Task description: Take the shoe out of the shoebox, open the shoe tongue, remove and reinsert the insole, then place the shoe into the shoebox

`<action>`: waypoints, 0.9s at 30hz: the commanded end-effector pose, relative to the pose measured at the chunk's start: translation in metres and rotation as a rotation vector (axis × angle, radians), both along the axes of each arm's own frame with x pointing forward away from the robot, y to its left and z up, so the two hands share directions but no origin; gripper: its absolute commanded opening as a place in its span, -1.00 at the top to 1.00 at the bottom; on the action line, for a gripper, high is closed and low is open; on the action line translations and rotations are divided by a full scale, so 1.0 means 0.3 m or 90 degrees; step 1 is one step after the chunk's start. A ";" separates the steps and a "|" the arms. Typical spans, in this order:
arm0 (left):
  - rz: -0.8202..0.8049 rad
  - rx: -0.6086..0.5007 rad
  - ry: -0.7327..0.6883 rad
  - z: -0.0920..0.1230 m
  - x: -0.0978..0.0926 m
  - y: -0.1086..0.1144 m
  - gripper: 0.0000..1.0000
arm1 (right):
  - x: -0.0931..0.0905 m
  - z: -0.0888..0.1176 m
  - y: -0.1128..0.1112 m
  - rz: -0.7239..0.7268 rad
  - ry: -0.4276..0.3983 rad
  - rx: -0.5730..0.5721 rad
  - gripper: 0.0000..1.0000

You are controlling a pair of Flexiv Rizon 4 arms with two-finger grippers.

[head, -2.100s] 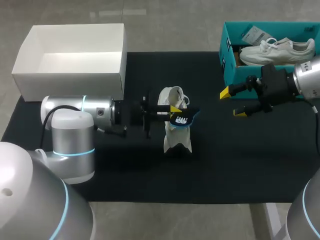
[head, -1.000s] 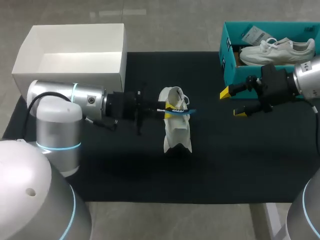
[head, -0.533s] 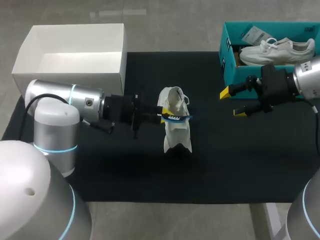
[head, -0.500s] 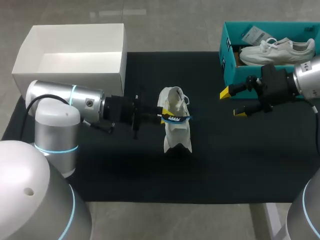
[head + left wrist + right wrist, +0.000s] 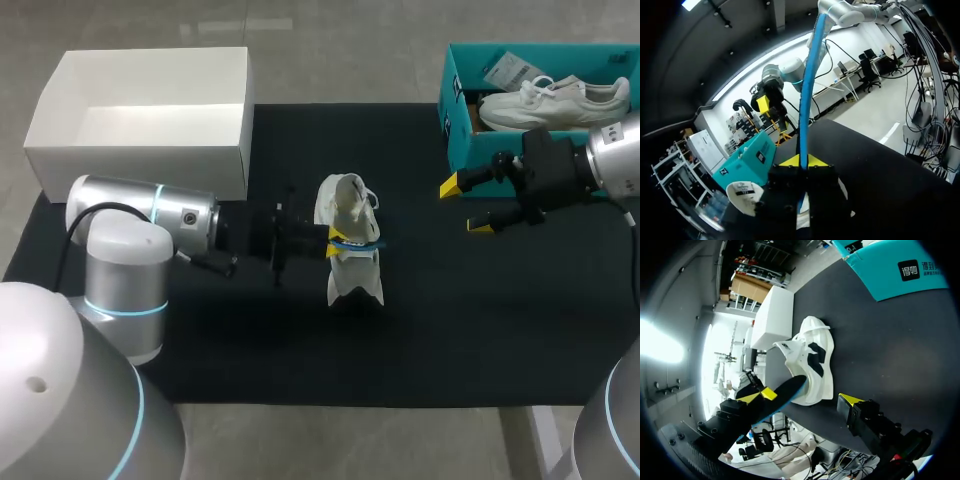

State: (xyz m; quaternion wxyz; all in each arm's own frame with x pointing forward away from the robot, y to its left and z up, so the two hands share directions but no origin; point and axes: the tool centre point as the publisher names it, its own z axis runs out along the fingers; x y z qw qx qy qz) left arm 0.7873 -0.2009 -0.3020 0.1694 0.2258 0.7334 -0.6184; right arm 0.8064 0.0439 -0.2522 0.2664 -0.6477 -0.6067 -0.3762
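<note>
Two arms over the black mat [image 5: 440,330]. Left gripper [image 5: 333,241], frame centre, clamped on the blue insole [image 5: 360,243], held edge-on against the white shoe [image 5: 354,278]. The shoe sits mid-mat, outside both boxes. Right gripper [image 5: 465,206], right of centre, spread wide and empty, beside the teal shoebox [image 5: 455,125] at upper right. The shoebox holds a second shoe [image 5: 555,100]. White box [image 5: 150,155] at upper left.

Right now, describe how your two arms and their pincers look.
The left arm is a thick silver cylinder with rounded joints, glowing cyan rings and a looping black cable. The right arm is silver too. Each ends in a black wrist block. The left pincer and the right pincer are black and two-fingered, with bright yellow wedge tips.
</note>
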 end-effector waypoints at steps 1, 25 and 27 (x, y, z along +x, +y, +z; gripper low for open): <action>0.002 0.001 -0.004 -0.018 0.013 -0.015 1.00 | -0.002 0.001 0.004 -0.001 0.001 -0.002 -1.00; 0.074 -0.007 0.003 -0.115 0.112 -0.033 1.00 | -0.002 0.001 0.004 -0.001 0.001 -0.002 -1.00; 0.077 -0.002 0.007 -0.121 0.113 -0.029 1.00 | -0.002 0.001 0.004 -0.001 0.001 -0.002 -1.00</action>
